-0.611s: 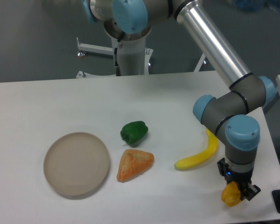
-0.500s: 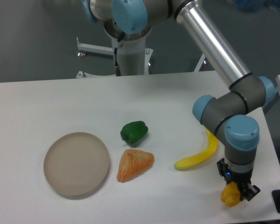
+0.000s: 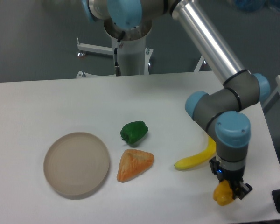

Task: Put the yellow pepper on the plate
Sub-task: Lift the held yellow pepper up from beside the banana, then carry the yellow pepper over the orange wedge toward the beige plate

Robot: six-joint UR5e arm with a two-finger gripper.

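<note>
**Pepper in the fingers, plate well off to the left**

Fingers (image 3: 227,192) are holding the yellow pepper (image 3: 222,194) above the near right part of the white bench (image 3: 46,102), and the pepper is sitting between them with its yellow-orange body showing on the left side of the dark finger tips. The pepper is hanging well above the bench. The arm (image 3: 210,44) is coming down from the upper middle of the picture, bending at a grey and blue elbow and pointing its wrist down at a slant over the pepper.

Just up and to the left of the fingers the banana (image 3: 198,157) is lying on the bench, its curved upper end passing behind the wrist. Further left of the fingers the orange wedge (image 3: 134,164) is lying flat, and the green pepper (image 3: 133,132) is sitting just beyond it, close but apart. The plate (image 3: 76,163) is lying well away from the fingers, far to their left on the near side of the bench, beside the orange wedge with a narrow gap between them. Its beige face is showing bare.
</note>
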